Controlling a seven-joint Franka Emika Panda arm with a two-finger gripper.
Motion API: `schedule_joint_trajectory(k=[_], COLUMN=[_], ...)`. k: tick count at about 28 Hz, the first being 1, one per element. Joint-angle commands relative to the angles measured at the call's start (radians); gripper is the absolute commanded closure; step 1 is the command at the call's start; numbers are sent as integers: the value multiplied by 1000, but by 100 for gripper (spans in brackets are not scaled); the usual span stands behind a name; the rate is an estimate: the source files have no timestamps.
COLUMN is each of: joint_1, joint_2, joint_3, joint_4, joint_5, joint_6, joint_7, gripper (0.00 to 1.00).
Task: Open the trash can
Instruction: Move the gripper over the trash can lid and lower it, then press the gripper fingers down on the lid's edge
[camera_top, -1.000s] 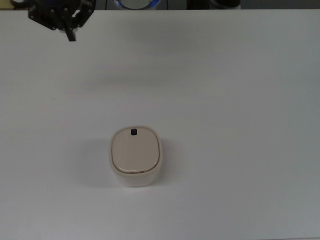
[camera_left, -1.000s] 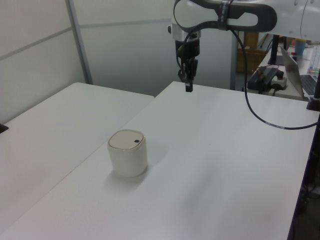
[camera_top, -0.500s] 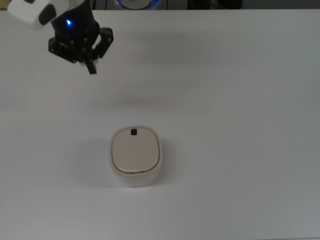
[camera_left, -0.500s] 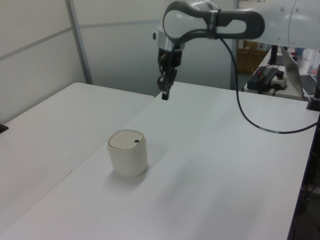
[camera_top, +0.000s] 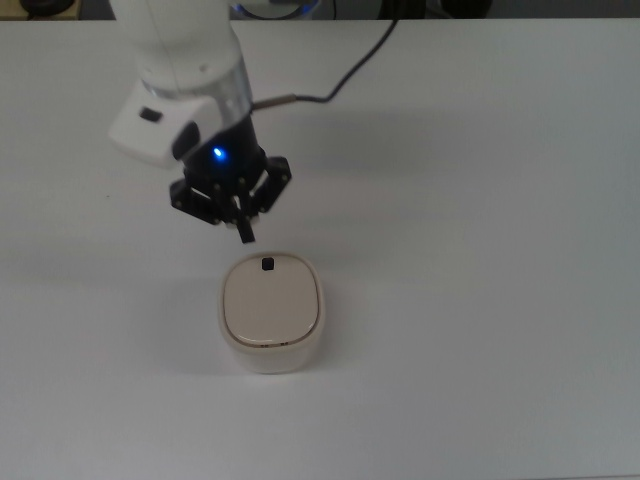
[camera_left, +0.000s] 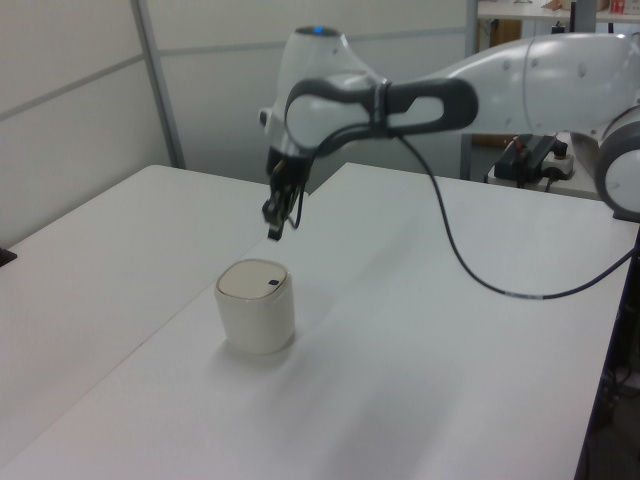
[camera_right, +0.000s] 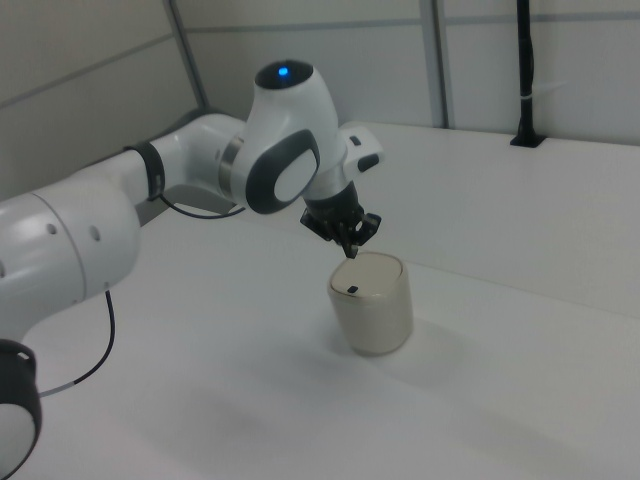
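One gripper (camera_top: 243, 232), fingers pressed together and empty, hangs above the trash can (camera_top: 271, 311) at the top view's lower centre. It could miss the small button (camera_top: 267, 264) and tip the can.

Lab, white tables (camera_left: 450, 300), partition panels (camera_left: 70, 100)

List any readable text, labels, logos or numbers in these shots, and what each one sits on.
None readable in any view.
trash can: plain lid, only a small black button, no marking.
claw and the white arm: no legible label; only a blue light glows on the wrist.
table: bare white, no print.
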Motion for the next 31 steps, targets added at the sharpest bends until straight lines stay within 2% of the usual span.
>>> schedule_joint_trajectory(k=[1,10,14,19,23,31], joint_1=[32,44,44,44,44,41], joint_2=[25,74,89,107,129,124], joint_3=[-6,-7,-7,-9,-7,-11], joint_4=[-9,-9,-15,-15,-23,-28], joint_5=[-1,-6,-39,-49,-84,-79], joint_6=[43,85,107,109,124,127], joint_7=[16,16,16,16,16,17], gripper=[100,100,100,100,100,100])
